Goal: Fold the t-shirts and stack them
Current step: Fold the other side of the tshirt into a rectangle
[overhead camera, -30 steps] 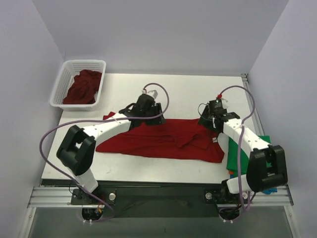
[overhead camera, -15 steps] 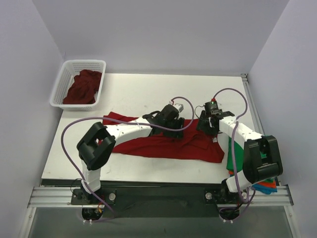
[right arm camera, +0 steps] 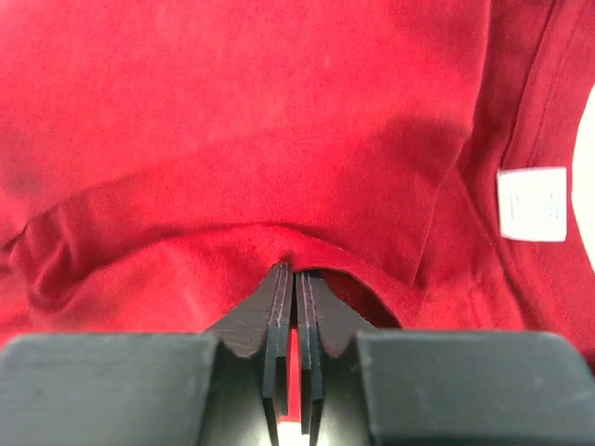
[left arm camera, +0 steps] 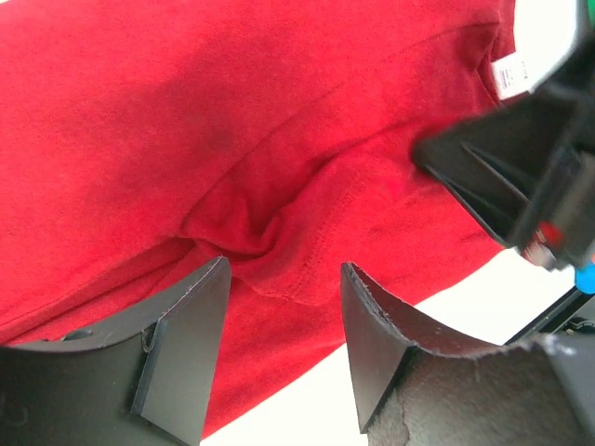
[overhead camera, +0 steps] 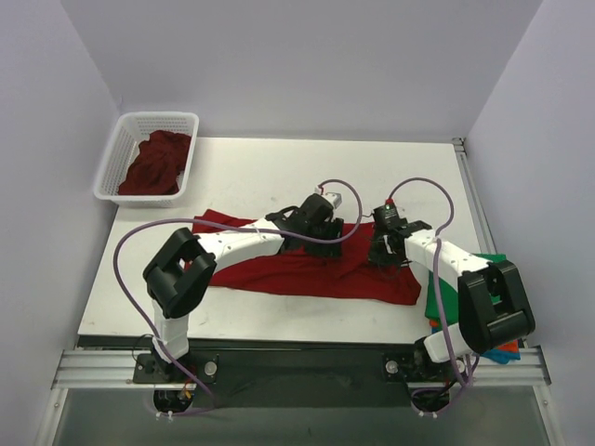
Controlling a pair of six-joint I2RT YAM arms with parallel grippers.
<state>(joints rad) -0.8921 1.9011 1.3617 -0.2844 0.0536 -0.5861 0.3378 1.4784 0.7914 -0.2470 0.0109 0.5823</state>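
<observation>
A deep red t-shirt [overhead camera: 279, 269] lies spread and creased across the middle of the table. My left gripper [overhead camera: 337, 243] is open just above its upper middle, and in the left wrist view [left arm camera: 284, 307] the fingers [left arm camera: 186, 344] straddle a fold. My right gripper [overhead camera: 381, 251] is close to the right of it and shows in the left wrist view [left arm camera: 521, 177]. In the right wrist view [right arm camera: 295, 279] it is shut on a raised fold of the red t-shirt [right arm camera: 232, 121], beside the white label [right arm camera: 532, 204].
A white lattice basket [overhead camera: 123, 139] at the back left holds more crumpled red cloth [overhead camera: 153, 163]. A stack of folded shirts lies at the right edge under the right arm, green [overhead camera: 448, 290] on top, orange and blue [overhead camera: 502, 355] below.
My left arm has swung from the shirt's left part to its middle. My right gripper has moved left and down onto the shirt, and the two grippers are now close together.
</observation>
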